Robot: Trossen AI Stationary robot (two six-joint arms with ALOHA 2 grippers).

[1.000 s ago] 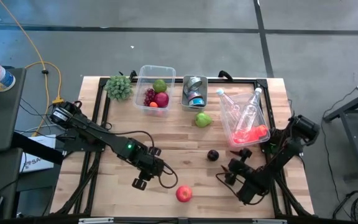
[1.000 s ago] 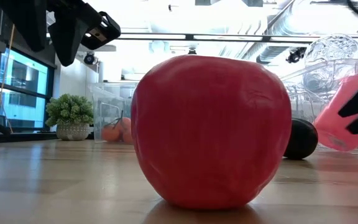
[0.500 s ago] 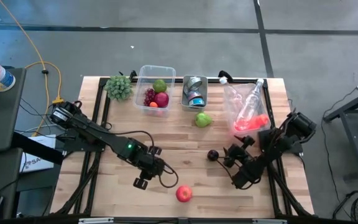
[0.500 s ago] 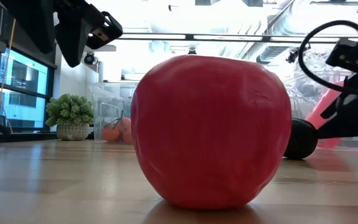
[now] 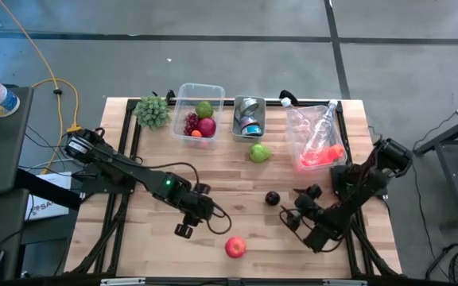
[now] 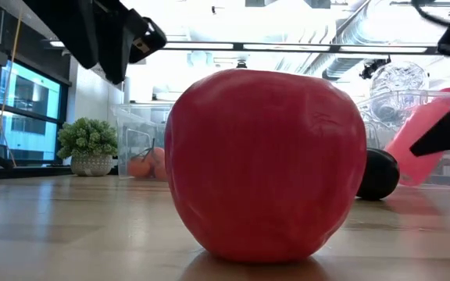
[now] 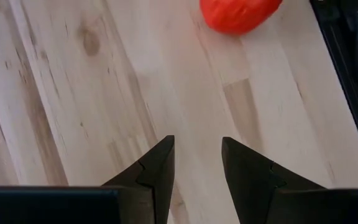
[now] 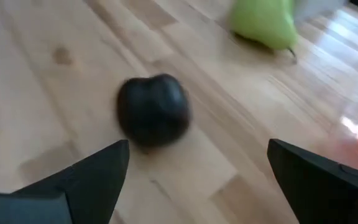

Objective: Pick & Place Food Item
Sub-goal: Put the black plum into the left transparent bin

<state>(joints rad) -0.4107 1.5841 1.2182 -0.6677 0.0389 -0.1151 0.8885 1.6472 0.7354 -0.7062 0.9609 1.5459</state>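
Near the front edge of the pale wooden slat table [image 5: 237, 179] lies the round red apple [image 5: 234, 247], and I take it as my landmark. My left gripper [image 5: 189, 225] hovers just beside the apple, jaws narrow and holding nothing. My right gripper [image 5: 294, 218] sits well apart from the apple on its other side, jaws spread wide and empty, facing a small dark round fruit [image 5: 272, 198], possibly a plum, though the wrist view blurs it. Beyond that fruit lies a green pear [image 5: 259, 152].
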